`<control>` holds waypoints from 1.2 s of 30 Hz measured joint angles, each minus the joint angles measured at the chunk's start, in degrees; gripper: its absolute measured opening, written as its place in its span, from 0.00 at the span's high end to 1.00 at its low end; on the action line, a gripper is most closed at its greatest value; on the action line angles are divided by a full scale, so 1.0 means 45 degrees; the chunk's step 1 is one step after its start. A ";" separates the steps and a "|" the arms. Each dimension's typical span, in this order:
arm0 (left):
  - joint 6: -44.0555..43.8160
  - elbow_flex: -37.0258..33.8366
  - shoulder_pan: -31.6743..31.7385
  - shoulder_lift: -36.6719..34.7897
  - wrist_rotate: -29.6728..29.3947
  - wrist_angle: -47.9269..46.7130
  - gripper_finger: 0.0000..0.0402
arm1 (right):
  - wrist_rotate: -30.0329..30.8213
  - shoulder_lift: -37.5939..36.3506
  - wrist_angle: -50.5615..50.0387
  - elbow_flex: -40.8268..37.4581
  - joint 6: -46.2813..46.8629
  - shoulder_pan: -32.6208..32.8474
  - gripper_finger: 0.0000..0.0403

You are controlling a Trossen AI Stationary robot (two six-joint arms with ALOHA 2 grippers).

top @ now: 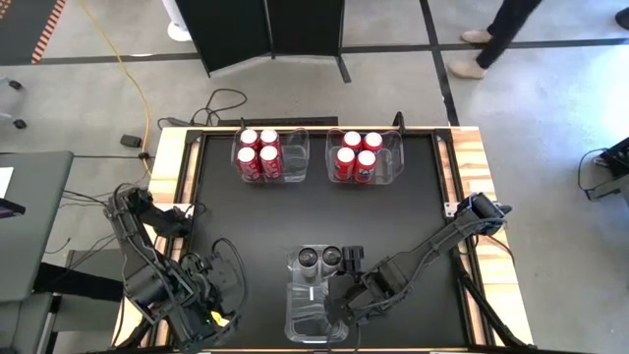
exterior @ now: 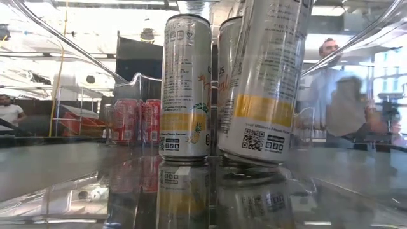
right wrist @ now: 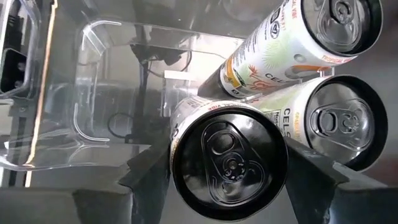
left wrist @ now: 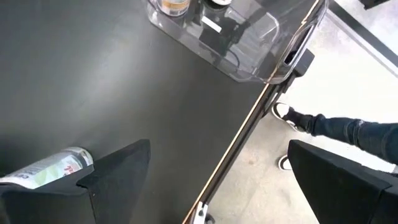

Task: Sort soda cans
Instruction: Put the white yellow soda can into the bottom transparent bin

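Your right gripper, jaws clamped on a tilted silver can, holds it inside the near clear bin beside two standing cans; next, set it upright, then release; left gripper waits, jaws apart.

Black table carries 3 clear bins, apparently 1 loose can.

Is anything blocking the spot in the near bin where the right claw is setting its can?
Nothing visible. The right claw holds a silver can tilted over the near clear bin, beside two silver cans already standing there; the bin's remaining floor looks bare.
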 joint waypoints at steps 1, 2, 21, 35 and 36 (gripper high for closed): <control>0.0019 0.0000 0.0000 0.0000 0.0107 -0.0001 0.07 | -0.0004 0.0000 -0.0009 0.0000 0.0000 0.0000 0.32; 0.0097 0.0000 0.0000 0.0000 0.0160 0.0001 0.07 | -0.0009 0.0000 -0.0028 0.0000 0.0000 0.0000 0.31; 0.0200 0.0000 -0.0421 0.0005 0.2370 0.0001 0.07 | -0.0176 -0.0039 -0.1258 0.1570 0.0303 -0.0007 0.05; -0.3479 -0.1540 -0.2098 0.0151 0.0157 0.0003 0.07 | -0.1638 0.0799 0.2114 0.2356 -0.2633 -0.0569 0.09; -0.3645 -0.1781 -0.2174 0.0154 0.0682 -0.0006 0.07 | -0.1657 0.0937 0.1978 0.2355 -0.2596 -0.0683 0.10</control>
